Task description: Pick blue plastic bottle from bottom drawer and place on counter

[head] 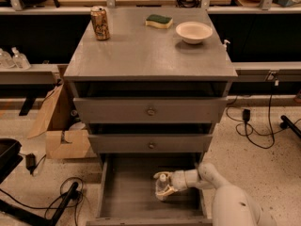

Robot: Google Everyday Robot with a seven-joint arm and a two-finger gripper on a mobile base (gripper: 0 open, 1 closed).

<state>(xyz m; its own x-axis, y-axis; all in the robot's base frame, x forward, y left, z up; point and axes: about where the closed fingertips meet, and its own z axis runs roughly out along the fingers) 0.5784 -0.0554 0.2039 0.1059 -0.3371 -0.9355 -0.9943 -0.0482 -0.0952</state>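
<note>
The bottom drawer (124, 197) is pulled open at the foot of the grey cabinet. The blue plastic bottle (162, 182), clear with a white cap, stands upright on the drawer floor at the right. My gripper (163, 186) reaches in from the right, with its fingers closed around the bottle's body, one behind it and one in front. The bottle's lower part is hidden by the fingers. The counter (141, 51) is the cabinet's wide grey top.
On the counter stand a gold-brown can (99, 23), a green sponge (159, 21) and a pale bowl (194, 32). Two shut drawers with knobs (150, 111) sit above the open one. A cardboard box (61, 133) is at the left, and cables (254, 126) lie at the right.
</note>
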